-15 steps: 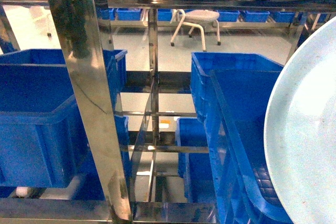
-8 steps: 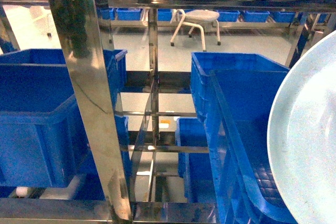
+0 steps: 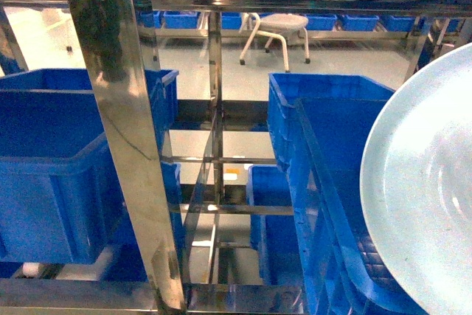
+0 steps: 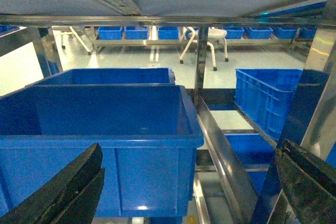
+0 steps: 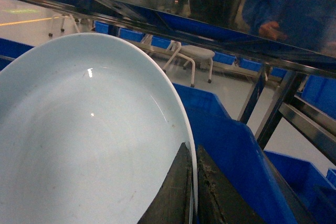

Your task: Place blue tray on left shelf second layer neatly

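one unlabelled blue tray (image 5: pixel 89 140), claw-pinched (image 5: pixel 192 192)

The blue tray (image 3: pixel 424 197) is pale, glossy and round with a raised rim. It stands tilted at the right, above a blue crate. The steel shelf tier (image 3: pixel 88 293) lies at lower left.

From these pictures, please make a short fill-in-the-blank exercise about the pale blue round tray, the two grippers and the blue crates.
1. The right gripper is shut on the rim of the pale blue round ____.
2. The left gripper holds nothing; its jaws stand ____.
3. The pale blue round tray is seen on the ____ side of the head view.
4. The deep plastic crates are dark ____.

Missing words: tray; open; right; blue
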`<state>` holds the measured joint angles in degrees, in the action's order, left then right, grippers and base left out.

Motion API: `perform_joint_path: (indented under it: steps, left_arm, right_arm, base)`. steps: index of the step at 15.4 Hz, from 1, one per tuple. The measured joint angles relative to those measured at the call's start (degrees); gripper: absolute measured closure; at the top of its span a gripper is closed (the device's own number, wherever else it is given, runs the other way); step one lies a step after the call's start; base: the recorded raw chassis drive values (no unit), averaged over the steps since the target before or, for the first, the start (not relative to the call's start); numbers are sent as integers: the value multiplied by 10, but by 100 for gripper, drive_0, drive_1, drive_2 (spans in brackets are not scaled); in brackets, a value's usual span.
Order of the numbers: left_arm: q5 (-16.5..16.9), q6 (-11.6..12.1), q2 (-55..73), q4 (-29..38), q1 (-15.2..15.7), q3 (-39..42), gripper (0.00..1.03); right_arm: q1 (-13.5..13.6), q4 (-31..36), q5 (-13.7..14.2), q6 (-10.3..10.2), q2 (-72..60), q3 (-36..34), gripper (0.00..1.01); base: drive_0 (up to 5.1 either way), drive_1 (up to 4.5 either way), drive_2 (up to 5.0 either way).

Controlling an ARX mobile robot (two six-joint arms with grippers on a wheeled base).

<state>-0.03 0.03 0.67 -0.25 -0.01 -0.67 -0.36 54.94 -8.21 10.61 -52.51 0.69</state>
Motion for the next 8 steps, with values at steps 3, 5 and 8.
perform_joint_path:
  steps: [3, 5, 8]
  left_arm:
    - [0, 0, 0, 0, 0, 0, 5]
    - [0, 0, 0, 0, 0, 0, 5]
    - [0, 0, 0, 0, 0, 0, 5]
  right_arm:
    - [-33, 106, -24, 0, -112, 0, 99]
    - [-55, 174, -45, 0, -196, 3, 99]
    - [-89, 190, -69, -3, -308, 46, 99]
  base:
    - [0, 0, 0]
    - [0, 0, 0]
    - [0, 0, 0]
